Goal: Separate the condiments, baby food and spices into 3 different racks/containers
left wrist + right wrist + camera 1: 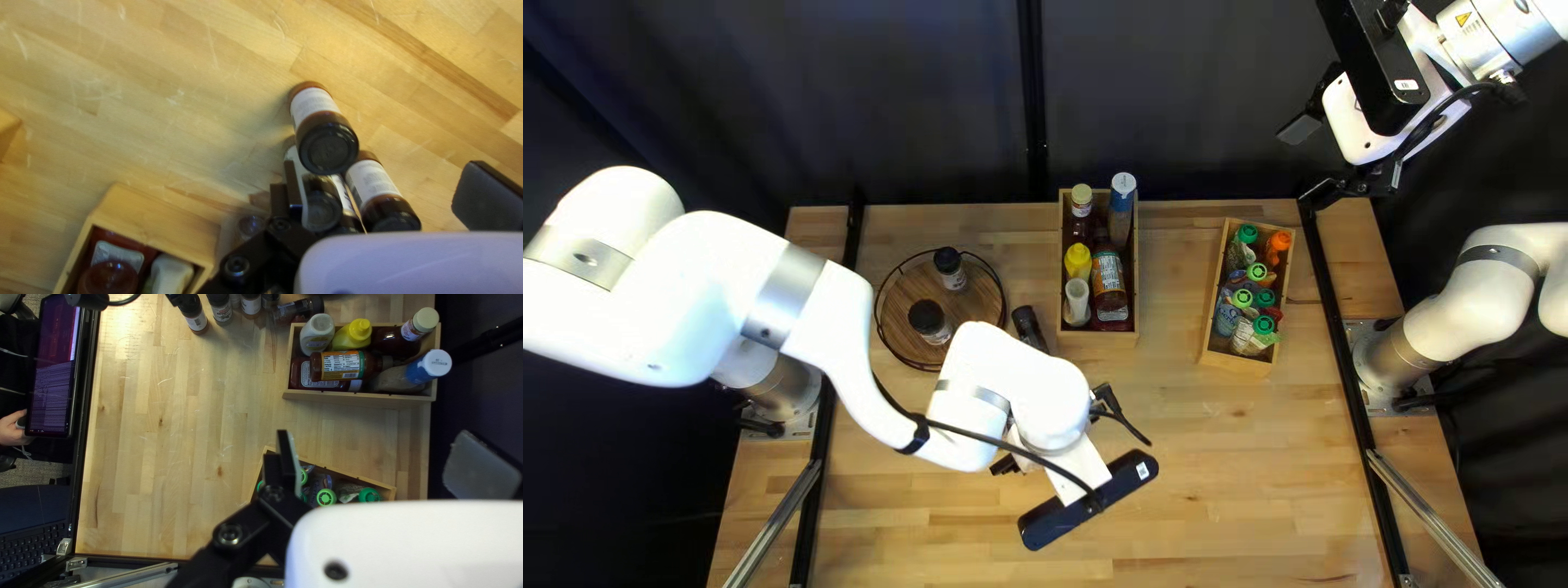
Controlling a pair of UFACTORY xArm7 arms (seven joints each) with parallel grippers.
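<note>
In the top left view the round rack [904, 292] sits toward the far left corner of the bench [1220, 490], two dark-capped jars [929, 319] standing on it. The condiment box [1100, 339] is at the middle of the far edge, filled with bottles; the pouch box [1236, 363], holding baby food with green and orange caps, is nearer the far right corner. The left arm [703, 283] reaches over the middle of the bench, and a dark bottle [1029, 325] shows between round rack and condiment box.

In the left wrist view the fingers of the left gripper [384, 179] stand wide apart, clamped on nothing. Spice jars [324, 128] with black caps cluster ahead of and around the nearer finger, one of them in the span between the two.

In the right wrist view the right gripper [373, 449] also has its fingers well apart and empty. A person's hand [13, 429] is beyond the bench's near edge.

Condiments and baby food look sorted, so I judge the spices to be the step in hand. The next move calls for lining the left fingers up astride one jar, closing without nudging its neighbours, then carrying it to the round rack.
</note>
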